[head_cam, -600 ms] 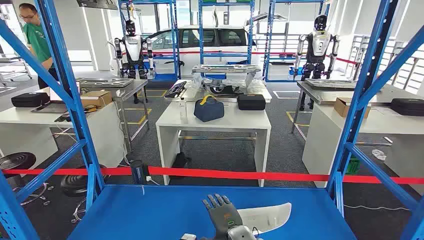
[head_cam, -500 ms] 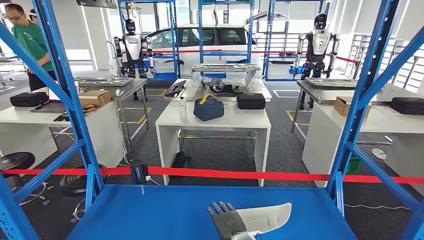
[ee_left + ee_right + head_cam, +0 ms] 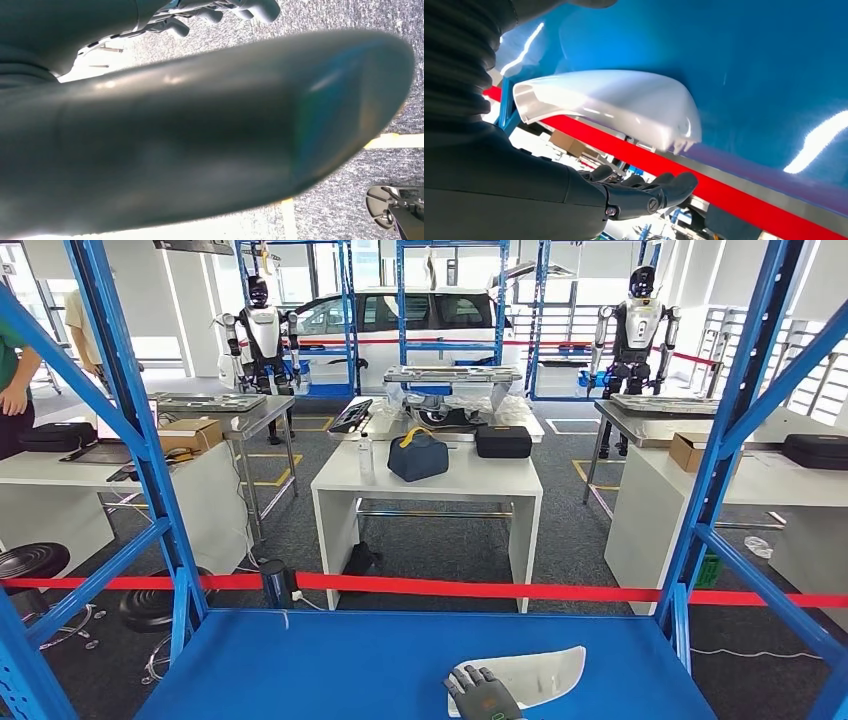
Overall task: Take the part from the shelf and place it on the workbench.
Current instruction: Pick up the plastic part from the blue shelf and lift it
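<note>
The part (image 3: 530, 677) is a white curved plastic shell lying on the blue shelf board (image 3: 330, 665), near its front right. My right hand (image 3: 483, 695) comes in from the bottom edge with its fingers spread flat over the shell's left end. In the right wrist view the white part (image 3: 614, 107) lies on the blue board and the dark fingers (image 3: 649, 192) stretch out beside it with a gap between, holding nothing. The left wrist view looks at grey floor, with the left hand's fingers (image 3: 220, 12) at the frame edge, their pose unclear.
Blue shelf uprights (image 3: 140, 440) (image 3: 725, 430) and diagonal braces frame the board. Red barrier tape (image 3: 450, 590) runs behind it. Beyond stand a white table (image 3: 430, 485) with a blue bag (image 3: 418, 457), other benches, two humanoid robots and a person (image 3: 12, 380) at far left.
My right hand has drawn back toward the bottom edge and shifted right, now covering the white part's left end. The person at far left has moved further out of frame.
</note>
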Controlling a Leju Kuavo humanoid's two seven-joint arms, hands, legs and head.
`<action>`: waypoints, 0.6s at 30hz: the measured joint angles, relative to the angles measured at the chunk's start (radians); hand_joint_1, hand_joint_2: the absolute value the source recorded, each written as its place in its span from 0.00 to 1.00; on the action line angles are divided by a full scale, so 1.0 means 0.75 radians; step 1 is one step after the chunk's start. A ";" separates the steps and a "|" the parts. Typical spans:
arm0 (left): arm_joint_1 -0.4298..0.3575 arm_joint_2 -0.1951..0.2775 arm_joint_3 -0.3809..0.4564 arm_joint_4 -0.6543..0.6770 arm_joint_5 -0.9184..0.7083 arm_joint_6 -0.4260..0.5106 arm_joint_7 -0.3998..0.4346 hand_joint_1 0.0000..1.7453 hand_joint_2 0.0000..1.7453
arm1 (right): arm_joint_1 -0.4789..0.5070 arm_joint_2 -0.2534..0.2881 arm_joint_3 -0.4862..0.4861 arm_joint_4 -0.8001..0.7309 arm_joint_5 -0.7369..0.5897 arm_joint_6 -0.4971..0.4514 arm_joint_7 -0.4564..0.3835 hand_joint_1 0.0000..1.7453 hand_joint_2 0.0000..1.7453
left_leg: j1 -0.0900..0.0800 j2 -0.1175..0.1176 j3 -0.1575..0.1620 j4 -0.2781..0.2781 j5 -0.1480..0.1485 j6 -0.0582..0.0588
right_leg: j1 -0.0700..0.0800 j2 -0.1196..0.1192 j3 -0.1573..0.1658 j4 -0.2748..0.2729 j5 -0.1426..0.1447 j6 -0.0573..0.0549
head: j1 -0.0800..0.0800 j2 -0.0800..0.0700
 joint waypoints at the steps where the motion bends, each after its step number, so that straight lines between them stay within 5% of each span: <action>1: 0.000 0.000 0.000 0.000 0.000 0.000 0.001 0.00 0.00 | 0.003 -0.004 0.004 0.000 0.002 -0.004 0.003 0.00 1.00 | 0.000 0.000 0.000 0.000 0.000 0.000 | 0.000 0.000 0.000 0.000 0.000 0.000 | 0.000 0.000; 18: 0.001 -0.003 0.031 0.000 0.016 0.002 -0.024 0.00 0.00 | 0.006 -0.041 0.051 0.018 0.159 -0.137 0.141 0.00 1.00 | -0.001 0.000 0.000 0.000 0.000 0.000 | 0.000 0.000 0.002 0.000 0.000 0.000 | 0.000 0.000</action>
